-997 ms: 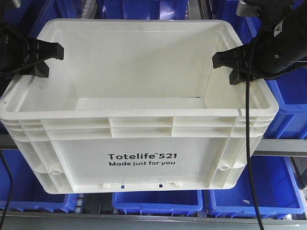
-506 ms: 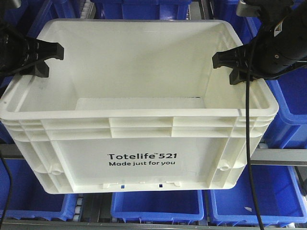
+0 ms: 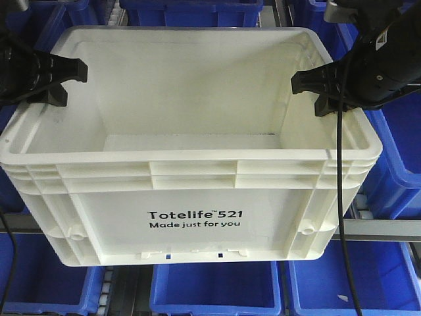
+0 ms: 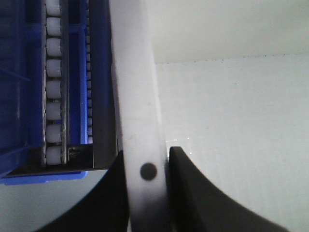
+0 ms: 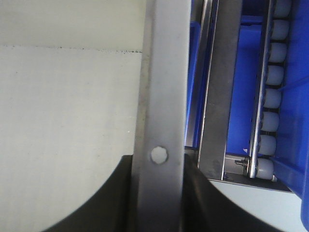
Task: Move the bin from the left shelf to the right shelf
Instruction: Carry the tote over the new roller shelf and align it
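Above blue bins (image 3: 217, 289), level left gripper (image 3: 58, 80) and right gripper (image 3: 317, 92) each clamp opposite bin (image 3: 191, 210) rims.

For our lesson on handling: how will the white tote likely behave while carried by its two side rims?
The bin looks empty, so probably light. Its ribbed rim suggests stiffness. Held only by the left tool and right tool, smooth plastic might slip.

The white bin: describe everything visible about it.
The white bin is a large rectangular tote of plastic-looking material, with a ribbed rim and "Totelife 521 Made just for you" printed in black on its near wall. It is open-topped, empty inside and upright. The left pincer clamps its left rim, the right pincer its right rim. Blue bins and shelf rails lie behind and below.
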Controlling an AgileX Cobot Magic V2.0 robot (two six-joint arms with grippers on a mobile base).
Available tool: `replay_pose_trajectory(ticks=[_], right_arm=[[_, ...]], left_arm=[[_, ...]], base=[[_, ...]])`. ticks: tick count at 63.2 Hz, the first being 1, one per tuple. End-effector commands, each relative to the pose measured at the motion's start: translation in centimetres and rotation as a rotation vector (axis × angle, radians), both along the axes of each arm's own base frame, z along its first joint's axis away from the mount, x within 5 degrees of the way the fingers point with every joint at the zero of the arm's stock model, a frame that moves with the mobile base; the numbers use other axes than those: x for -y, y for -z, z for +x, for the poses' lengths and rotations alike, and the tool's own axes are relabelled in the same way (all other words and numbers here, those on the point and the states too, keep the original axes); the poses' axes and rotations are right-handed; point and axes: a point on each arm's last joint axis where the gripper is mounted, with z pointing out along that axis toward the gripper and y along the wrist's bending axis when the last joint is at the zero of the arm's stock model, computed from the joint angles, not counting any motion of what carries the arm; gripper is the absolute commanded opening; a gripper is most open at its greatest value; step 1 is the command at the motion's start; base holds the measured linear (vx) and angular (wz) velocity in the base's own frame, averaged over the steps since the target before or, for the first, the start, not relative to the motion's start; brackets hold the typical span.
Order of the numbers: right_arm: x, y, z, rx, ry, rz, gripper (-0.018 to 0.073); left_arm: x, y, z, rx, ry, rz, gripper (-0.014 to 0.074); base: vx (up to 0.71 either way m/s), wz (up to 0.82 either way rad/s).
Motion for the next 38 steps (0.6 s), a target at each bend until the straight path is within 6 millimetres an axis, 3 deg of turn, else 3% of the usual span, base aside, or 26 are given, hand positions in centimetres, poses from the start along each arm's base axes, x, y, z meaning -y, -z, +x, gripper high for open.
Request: replay_pose_trajectory(ticks=[1, 38], right_arm=[[0.86, -3.22, -0.3, 0.19, 0.007, 0.0, 0.0061], [0.86, -3.22, -0.3, 0.19, 0.007, 0.0, 0.0061]], left_arm=[[-0.57, -2.86, -0.81, 0.16, 0.011, 0.011, 0.0111], [-0.57, -2.86, -0.81, 0.16, 0.011, 0.011, 0.0111]], base=[[0.07, -0.02], [0.08, -0.03]])
